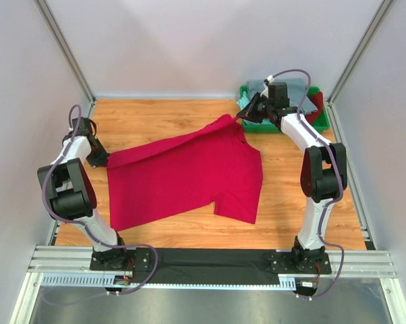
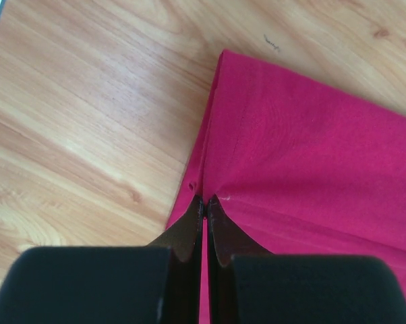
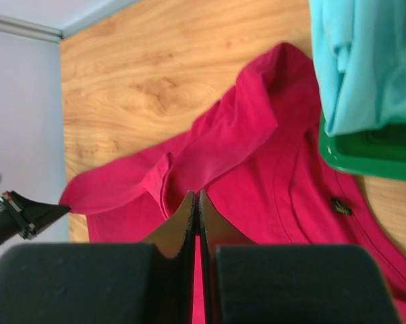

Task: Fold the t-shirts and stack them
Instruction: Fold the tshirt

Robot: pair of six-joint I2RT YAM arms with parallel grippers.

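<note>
In the top view, the crimson t-shirt (image 1: 189, 179) is seen spread across the middle of the wooden table (image 1: 156, 121). A ridge of cloth is drawn between the left gripper (image 1: 103, 160) at its left corner and the right gripper (image 1: 247, 116) at its far end. Other t-shirts (image 1: 294, 88) are piled in the green tray (image 1: 322, 126) at the far right corner.

In the left wrist view, the fingers are seen pressed together on the shirt's edge, and the cloth is puckered at the pinch.

In the right wrist view, the fingers are likewise clamped on a fold of the crimson cloth. A mint-green t-shirt (image 3: 365, 61) is seen hanging over the tray's rim.
</note>
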